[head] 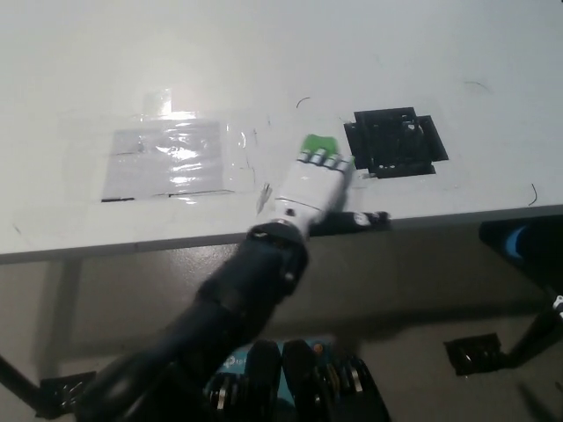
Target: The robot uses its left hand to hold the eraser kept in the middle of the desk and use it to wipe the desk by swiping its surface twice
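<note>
The left hand (pixel 311 186) is lying on the desk (pixel 264 61) near its front edge, fingers over the eraser (pixel 317 141). A taped sheet (pixel 167 160) is lying to its left; a square patch (pixel 393 141) is lying to its right.

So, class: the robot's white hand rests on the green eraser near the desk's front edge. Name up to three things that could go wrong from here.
1. The left hand covers most of the green eraser, with only its far end showing; the hold may be loose, so the eraser could slip out mid-swipe.
2. The hand sits close to the desk's front edge; a swipe drifting toward the robot might push the eraser off.
3. The black patch lies just beside the eraser; a sideways swipe could catch on it.
</note>
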Motion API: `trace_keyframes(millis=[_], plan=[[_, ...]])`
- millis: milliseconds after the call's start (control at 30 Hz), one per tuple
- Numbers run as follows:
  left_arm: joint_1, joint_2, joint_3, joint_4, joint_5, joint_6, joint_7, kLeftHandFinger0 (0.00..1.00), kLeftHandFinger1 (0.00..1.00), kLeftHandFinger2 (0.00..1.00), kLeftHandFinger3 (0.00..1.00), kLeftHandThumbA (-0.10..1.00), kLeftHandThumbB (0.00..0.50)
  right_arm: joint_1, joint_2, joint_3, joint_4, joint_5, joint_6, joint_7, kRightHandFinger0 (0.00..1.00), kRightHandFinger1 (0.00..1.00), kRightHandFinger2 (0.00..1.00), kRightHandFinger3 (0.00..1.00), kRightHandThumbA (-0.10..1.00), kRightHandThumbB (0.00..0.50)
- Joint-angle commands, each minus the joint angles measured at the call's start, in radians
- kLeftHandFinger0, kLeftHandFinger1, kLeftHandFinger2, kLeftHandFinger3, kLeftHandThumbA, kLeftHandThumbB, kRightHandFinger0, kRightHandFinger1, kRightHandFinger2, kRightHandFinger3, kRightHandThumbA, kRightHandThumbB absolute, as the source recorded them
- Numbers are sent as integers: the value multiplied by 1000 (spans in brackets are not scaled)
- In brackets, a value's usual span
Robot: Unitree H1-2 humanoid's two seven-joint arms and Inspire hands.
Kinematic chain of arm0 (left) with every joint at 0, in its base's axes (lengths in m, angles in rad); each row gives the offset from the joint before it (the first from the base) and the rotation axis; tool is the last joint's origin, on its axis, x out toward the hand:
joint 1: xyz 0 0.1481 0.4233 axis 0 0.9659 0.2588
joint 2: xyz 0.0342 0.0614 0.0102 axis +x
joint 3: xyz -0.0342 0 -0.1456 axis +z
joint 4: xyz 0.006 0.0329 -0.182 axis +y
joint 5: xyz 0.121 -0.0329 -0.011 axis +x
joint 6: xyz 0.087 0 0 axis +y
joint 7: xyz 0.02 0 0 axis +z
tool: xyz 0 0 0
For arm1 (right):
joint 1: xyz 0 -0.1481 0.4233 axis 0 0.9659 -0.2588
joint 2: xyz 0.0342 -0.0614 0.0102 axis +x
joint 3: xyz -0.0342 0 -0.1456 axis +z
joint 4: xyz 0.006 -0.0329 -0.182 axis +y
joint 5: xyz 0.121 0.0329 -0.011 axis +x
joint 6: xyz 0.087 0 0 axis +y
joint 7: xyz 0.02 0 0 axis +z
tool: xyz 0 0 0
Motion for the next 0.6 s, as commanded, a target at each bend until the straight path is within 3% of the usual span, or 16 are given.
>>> trace_keyframes(millis=[0,100,233,267,333,467,533,567], plan=[[140,111,57,80,-96,14,-191,1000,1000,1000,1000,1000,485,-16,1,-17,-54,17,-20,-22,1000,1000,1000,1000,1000,308],[150,133,109,74,-123,31,-195,1000,1000,1000,1000,1000,494,-12,-4,-22,-45,9,-33,-27,1000,1000,1000,1000,1000,308],[171,161,199,60,-181,23,-195,1000,1000,1000,1000,1000,470,-11,-4,-30,-49,29,-28,-22,1000,1000,1000,1000,1000,321],[183,177,224,54,-193,31,-190,1000,1000,1000,1000,1000,490,-12,-1,-34,-50,48,-27,-16,1000,1000,1000,1000,1000,300],[195,188,262,46,-208,37,-189,1000,1000,1000,1000,1000,468,-14,-3,-36,-41,50,-33,-15,1000,1000,1000,1000,1000,299],[224,204,353,39,-252,69,-192,1000,1000,1000,1000,1000,475,-10,-6,-41,-34,41,-45,-21,1000,1000,1000,1000,1000,269],[243,215,391,39,-267,56,-181,1000,1000,1000,1000,1000,499,-9,-6,-43,-32,41,-48,-23,1000,1000,1000,1000,1000,266],[265,226,415,25,-280,52,-176,1000,1000,1000,1000,1000,452,-8,-6,-44,-33,41,-50,-24,1000,1000,1000,1000,1000,271]])
